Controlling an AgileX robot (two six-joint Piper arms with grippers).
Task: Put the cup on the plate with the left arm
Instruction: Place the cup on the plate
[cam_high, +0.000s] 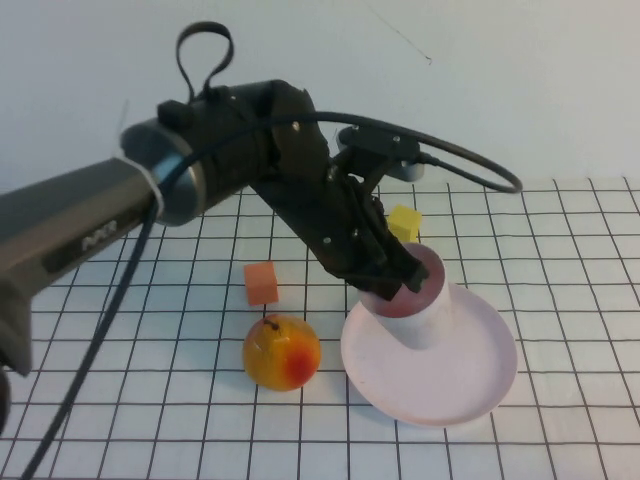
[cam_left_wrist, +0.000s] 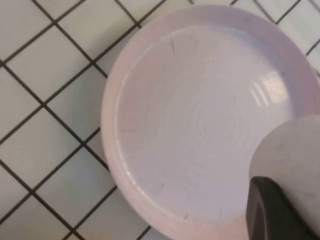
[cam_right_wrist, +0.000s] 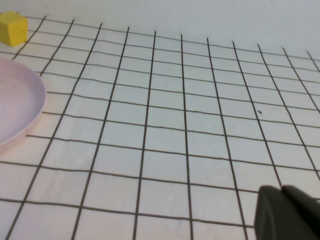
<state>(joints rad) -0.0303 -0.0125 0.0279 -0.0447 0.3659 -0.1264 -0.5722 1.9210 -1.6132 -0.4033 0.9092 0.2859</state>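
Observation:
The pale pink cup (cam_high: 418, 305) is in my left gripper (cam_high: 398, 282), which is shut on its rim. The cup is upright, slightly tilted, over the left part of the pale pink plate (cam_high: 470, 385); its base is at or just above the plate's surface, I cannot tell which. In the left wrist view the plate (cam_left_wrist: 165, 125) fills the frame, with the cup's side (cam_left_wrist: 295, 155) and one dark finger (cam_left_wrist: 272, 212) at the edge. My right gripper (cam_right_wrist: 286, 212) is shut and empty, low over the gridded table, right of the plate's rim (cam_right_wrist: 20, 107).
A yellow-red pear (cam_high: 282, 352) lies just left of the plate. An orange cube (cam_high: 261, 282) sits behind the pear. A yellow cube (cam_high: 404, 222) sits behind the plate and also shows in the right wrist view (cam_right_wrist: 12, 28). A wall bounds the table's far side.

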